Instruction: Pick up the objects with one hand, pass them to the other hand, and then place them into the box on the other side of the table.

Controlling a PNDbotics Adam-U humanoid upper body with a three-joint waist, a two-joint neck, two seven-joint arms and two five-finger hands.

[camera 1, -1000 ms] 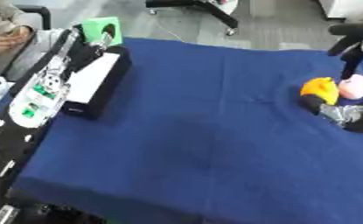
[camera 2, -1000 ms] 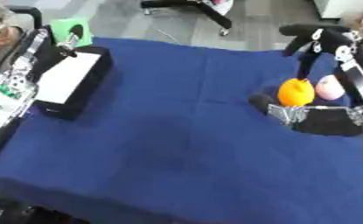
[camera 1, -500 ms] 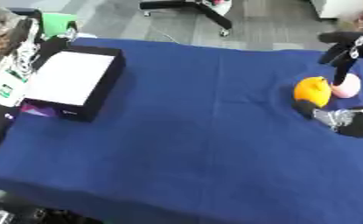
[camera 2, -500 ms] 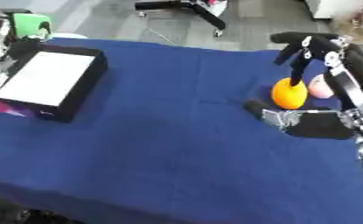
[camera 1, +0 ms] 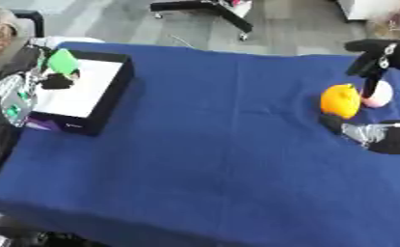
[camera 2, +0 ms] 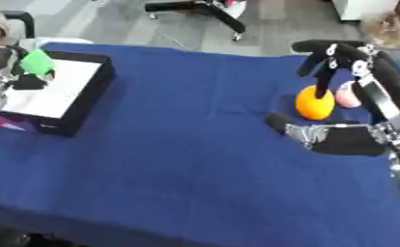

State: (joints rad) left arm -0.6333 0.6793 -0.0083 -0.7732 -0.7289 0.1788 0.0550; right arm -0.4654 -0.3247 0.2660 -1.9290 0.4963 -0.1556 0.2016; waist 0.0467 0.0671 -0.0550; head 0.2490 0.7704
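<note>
Orange fruit (camera 2: 314,102) standing upright on the blue tablecloth (camera 1: 203,144), long axis vertical, a pink round object (camera 2: 348,94) just beside it. Right hand (camera 2: 342,111) spread around the orange fruit, fingers arched over, thumb low. Left hand (camera 1: 55,77) pinching a green object (camera 1: 64,61) above the black box (camera 1: 83,94), white-floored.

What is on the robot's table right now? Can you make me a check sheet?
Surface: blue cloth over the table.
Job's things: orange ball and pink ball at right; green object over the black box at left.
Clutter: nothing seen.
Hands: right hand around the orange ball without closing on it; left hand holds the green object.
Cables: nothing seen.
Surroundings: grey floor, chair base beyond.
</note>
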